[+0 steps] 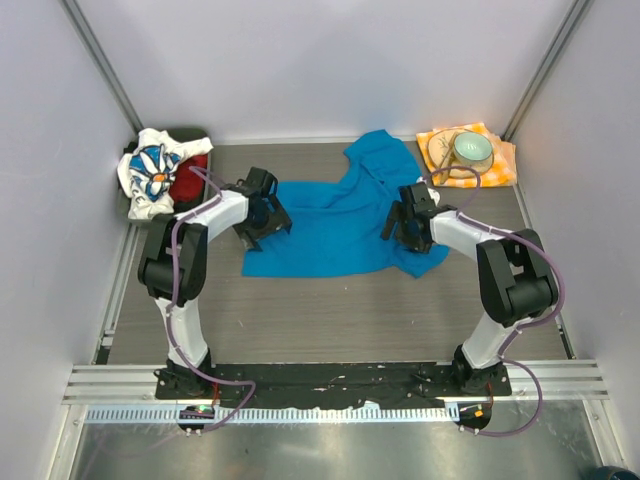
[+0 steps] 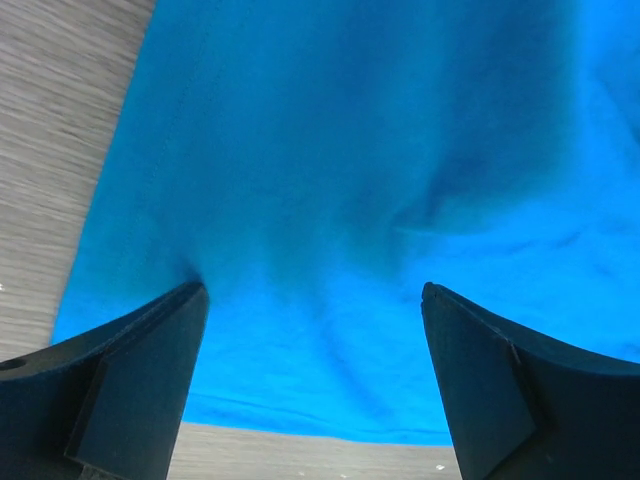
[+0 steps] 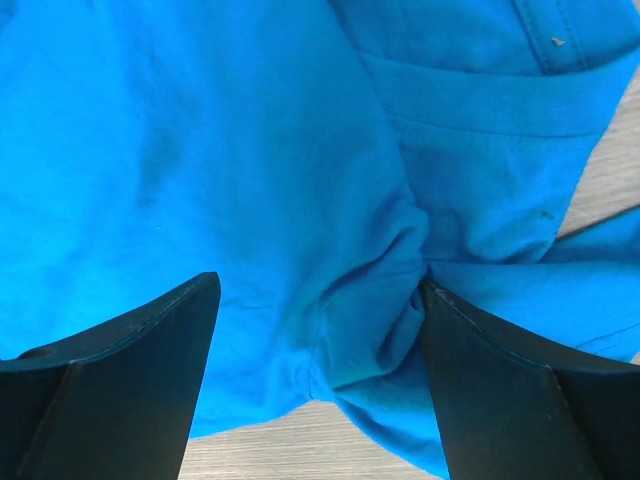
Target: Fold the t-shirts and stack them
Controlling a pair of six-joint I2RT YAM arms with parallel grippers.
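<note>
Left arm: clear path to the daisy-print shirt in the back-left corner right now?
Probably yes. The left gripper hangs open and empty over the left edge of the blue shirt; nothing stands between it and the daisy-print shirt, which lies uncovered in its corner.

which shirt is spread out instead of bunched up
The plain blue t-shirt: it lies spread out in the middle. The daisy-print shirt and red shirt are crumpled together in the far-left corner.

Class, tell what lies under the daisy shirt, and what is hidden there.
A red shirt shows from under the daisy shirt's right edge. How far it reaches beneath, and anything else below, is covered.
</note>
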